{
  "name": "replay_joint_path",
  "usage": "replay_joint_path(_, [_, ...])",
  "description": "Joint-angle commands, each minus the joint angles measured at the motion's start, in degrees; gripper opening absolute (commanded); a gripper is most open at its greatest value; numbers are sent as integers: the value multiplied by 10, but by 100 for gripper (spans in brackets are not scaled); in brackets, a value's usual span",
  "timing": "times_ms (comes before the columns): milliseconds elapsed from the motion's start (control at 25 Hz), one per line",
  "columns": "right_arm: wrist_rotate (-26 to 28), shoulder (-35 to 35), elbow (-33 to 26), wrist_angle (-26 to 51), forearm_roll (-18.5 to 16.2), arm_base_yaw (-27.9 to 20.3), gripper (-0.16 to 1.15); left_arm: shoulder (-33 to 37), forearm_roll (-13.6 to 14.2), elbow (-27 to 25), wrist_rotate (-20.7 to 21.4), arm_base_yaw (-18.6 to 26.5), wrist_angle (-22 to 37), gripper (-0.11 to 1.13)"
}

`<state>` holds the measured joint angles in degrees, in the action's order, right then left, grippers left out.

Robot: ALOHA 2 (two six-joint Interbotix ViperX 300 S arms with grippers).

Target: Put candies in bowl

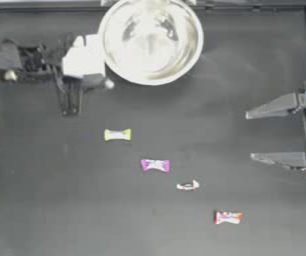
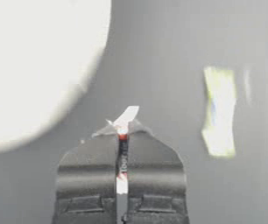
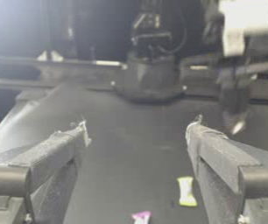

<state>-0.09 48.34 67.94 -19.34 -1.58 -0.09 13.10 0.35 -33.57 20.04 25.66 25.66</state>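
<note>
Left gripper (image 2: pixel 123 131) is pinching one white candy (image 2: pixel 125 117) between nearly closed jaws, a twisted wrapper end poking out past the tips. It is hovering just beside the bowl (image 1: pixel 182 65), at the bowl's left rim near the far edge of the worktop (image 1: pixel 49 210), not yet over the opening as far as the top view shows. So the step in hand is carrying this candy to the bowl.

Next move probably calls for shifting the gripper rightward over the bowl's inside and then opening the jaws (the rim is close, so a drop from here could land outside).

Four candies are lying on the worktop in a diagonal line toward the near right: a yellow-green candy (image 1: pixel 117 134) near the middle, a purple candy (image 1: pixel 155 165), another white candy (image 1: pixel 187 185), and a red-orange candy (image 1: pixel 227 217) nearest the front edge.

Right gripper (image 1: pixel 279 132) is waiting at the right edge, jaws spread wide, holding nothing.
</note>
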Motion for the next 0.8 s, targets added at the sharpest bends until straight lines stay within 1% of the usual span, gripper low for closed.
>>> replay_joint_path(40, [1, -5, -10, -4, 3, -1, 97, -4, 2, 53, 5, 36, -31, 7])
replay_joint_path(200, [1, -5, -9, -4, 8, -1, 97, -59, 8, 100, 12, 69, -68, 7])
replay_joint_path(280, [1, -5, -8, -4, 9, 0, 97, -93, 9, 126, 25, 83, -82, 7])
replay_joint_path(560, [0, -5, -4, -3, 9, -1, 97, -201, 9, 207, 45, 107, -84, 7])
replay_joint_path(720, [0, -5, -4, -4, 9, -2, 97, -235, 11, 229, 47, 112, -86, 8])
replay_joint_path(800, [-2, -5, -3, -4, 9, -4, 97, -243, 11, 233, 47, 113, -86, 12])
